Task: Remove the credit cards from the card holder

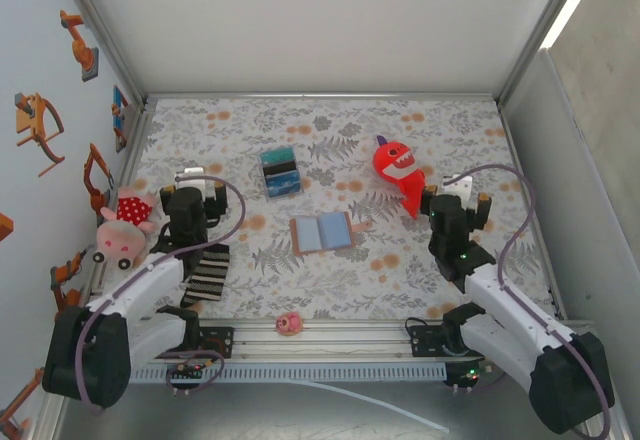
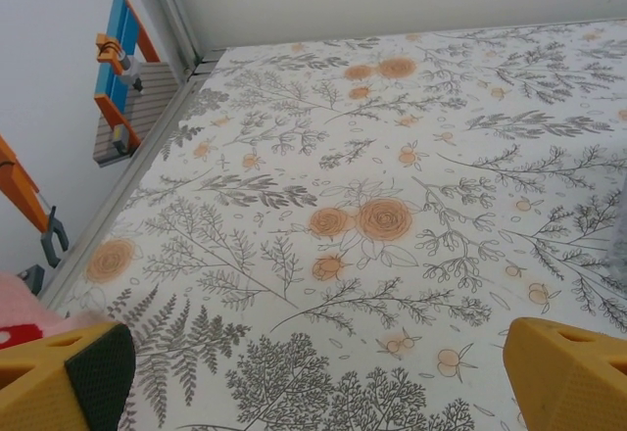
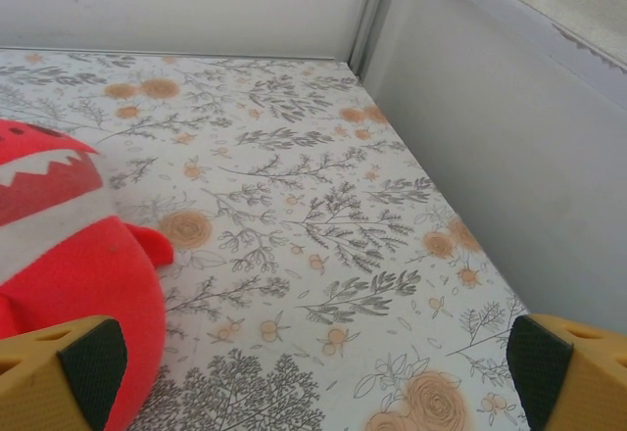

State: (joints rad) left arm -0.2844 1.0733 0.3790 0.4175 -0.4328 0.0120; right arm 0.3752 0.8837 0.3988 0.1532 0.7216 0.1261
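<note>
Your left claw (image 1: 198, 185) and right claw (image 1: 459, 195) both stand released, empty. The card holder (image 1: 322, 232) lies open mid-frame on the counter (image 1: 400, 140), between them; pin one flap, then pinch squarely at a pocket edge.

The fingers (image 2: 59, 382) of the left gripper (image 2: 323, 367) are cut by the bottom edge. Just beside one tip a pink plush (image 2: 24, 304) is cropped to a sliver, and well off past the other tip a pale blur (image 2: 620, 240) cannot be made out. The right gripper (image 3: 313, 362) is cropped likewise. The red plush shark (image 3: 69, 245) beside it runs off the frame, partly behind one fingertip. From above, what the open card holder (image 1: 321, 232) holds, between both grippers, is too small to tell. The striped cloth (image 1: 207, 275) is partly hidden by the left arm (image 1: 150, 280).
</note>
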